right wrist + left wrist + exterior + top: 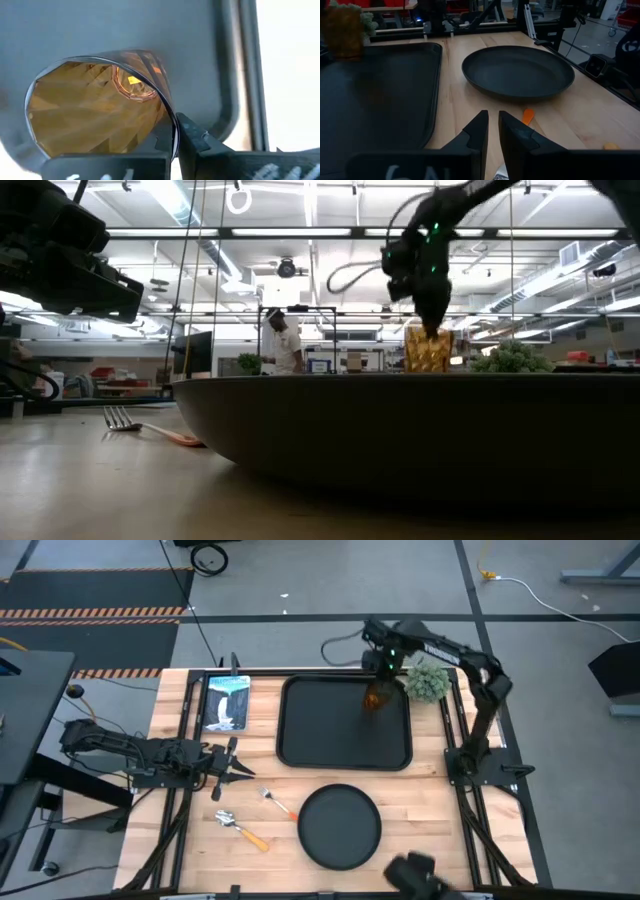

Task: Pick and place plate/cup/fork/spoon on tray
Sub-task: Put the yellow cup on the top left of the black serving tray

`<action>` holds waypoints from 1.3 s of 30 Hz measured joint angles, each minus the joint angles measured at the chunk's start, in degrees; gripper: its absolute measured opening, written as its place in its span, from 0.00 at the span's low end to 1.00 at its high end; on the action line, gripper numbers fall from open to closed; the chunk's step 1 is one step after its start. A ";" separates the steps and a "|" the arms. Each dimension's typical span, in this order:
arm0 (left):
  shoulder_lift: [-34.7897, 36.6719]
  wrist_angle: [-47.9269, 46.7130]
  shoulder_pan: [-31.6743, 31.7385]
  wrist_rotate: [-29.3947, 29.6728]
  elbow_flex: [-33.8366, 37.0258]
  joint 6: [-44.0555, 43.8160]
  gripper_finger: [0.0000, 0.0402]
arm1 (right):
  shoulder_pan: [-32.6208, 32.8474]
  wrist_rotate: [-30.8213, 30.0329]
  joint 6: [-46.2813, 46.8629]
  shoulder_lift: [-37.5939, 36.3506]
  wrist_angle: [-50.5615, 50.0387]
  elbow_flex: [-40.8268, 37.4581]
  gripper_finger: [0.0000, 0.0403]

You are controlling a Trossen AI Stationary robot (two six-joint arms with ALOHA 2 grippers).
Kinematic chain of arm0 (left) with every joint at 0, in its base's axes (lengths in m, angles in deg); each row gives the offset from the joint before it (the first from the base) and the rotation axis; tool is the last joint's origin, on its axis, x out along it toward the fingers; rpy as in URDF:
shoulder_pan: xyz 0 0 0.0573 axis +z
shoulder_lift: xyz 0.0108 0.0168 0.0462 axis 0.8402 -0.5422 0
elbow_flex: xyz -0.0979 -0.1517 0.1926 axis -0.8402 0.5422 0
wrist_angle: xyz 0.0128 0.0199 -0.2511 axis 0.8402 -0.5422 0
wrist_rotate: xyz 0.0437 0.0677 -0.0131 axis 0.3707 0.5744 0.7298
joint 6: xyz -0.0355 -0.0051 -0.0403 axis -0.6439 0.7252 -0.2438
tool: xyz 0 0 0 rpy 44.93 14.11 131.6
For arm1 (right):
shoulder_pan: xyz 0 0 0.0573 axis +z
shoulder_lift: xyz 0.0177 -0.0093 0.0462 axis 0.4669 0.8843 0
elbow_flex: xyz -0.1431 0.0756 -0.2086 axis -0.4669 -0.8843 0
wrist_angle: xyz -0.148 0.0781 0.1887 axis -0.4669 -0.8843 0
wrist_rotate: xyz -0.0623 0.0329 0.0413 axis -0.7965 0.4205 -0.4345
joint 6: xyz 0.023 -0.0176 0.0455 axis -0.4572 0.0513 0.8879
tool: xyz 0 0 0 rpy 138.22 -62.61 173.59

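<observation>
The amber cup (375, 698) is over the far right part of the black tray (300, 740), and my right gripper (380, 685) is shut on it from above. In the low view the cup (428, 350) stands upright below that gripper (432, 320); the plate's rim hides its base. The round black plate (340, 827) lies on the table near the front edge. The fork (278, 803) and the spoon (240, 830) lie on the table to its left. My left gripper (243, 772) is shut and empty, left of the fork, pointing toward the plate (517, 70). My right gripper holds the cup by its rim (172, 132), on the side nearest the wrist. The wall passes between the two fingers: one finger (197, 140) is outside and the other inside. The fingers point down from above. The cup stays upright; whether its base touches the tray is hidden.
A fuzzy green plant (428, 682) stands just right of the tray's far right corner, close to the cup. A blue-white picture panel (226, 702) lies left of the tray. A person stands in the room far behind the table (285, 340).
</observation>
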 joint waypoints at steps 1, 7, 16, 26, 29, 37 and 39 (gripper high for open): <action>-0.02 0.00 -0.01 0.00 0.00 0.02 0.13 | -1.54 0.09 0.00 1.45 -0.15 1.17 0.03; -0.01 0.02 -0.02 0.00 0.00 0.02 0.13 | -9.74 1.63 0.00 6.66 -2.94 5.32 0.04; 0.00 0.02 -0.01 0.00 0.00 0.02 0.13 | -17.81 7.24 0.17 6.74 -4.13 5.02 0.04; -0.01 0.02 0.00 0.00 0.00 0.01 0.13 | -17.42 7.68 0.91 6.68 -3.71 4.82 0.04; 0.00 0.02 0.00 0.00 0.00 0.02 0.13 | -17.01 7.13 1.05 6.64 -3.14 3.58 0.04; -0.02 0.00 -0.01 0.00 0.00 0.02 0.13 | -16.83 3.12 0.59 6.54 -1.40 0.02 0.04; -0.01 0.00 0.00 0.00 0.00 0.02 0.13 | -16.83 2.91 0.59 6.51 -1.11 -0.05 0.05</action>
